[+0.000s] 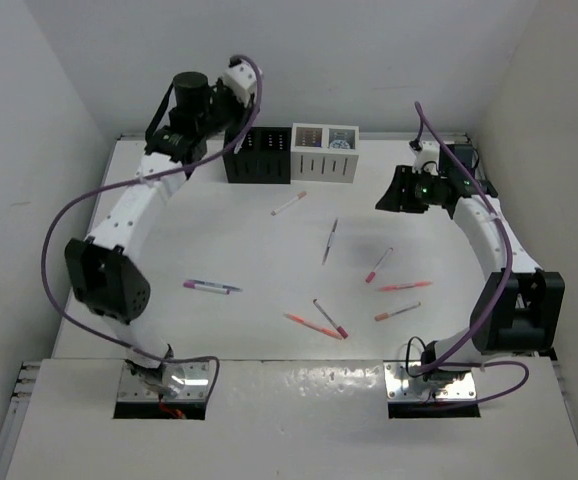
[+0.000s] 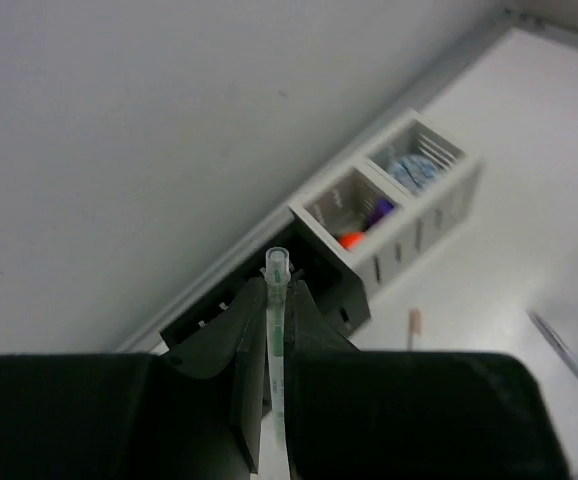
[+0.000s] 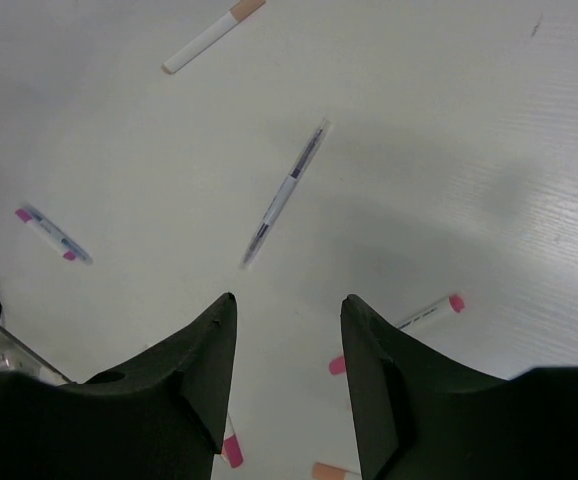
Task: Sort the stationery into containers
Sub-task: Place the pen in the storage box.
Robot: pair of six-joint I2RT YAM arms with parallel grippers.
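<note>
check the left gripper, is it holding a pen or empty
Holding: the left gripper is shut on a thin clear pen, whose end pokes out in front of it.

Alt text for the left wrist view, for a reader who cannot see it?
The left end effector is shut on a thin pale pen, the black organiser just beyond it. Next to that, the white organiser holds orange and purple items and something bluish.

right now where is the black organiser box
In the top view the black box sits at the table's far edge, left of centre, beside the white box on its right. The left claw hangs just above it, shut on a pale pen.
</note>
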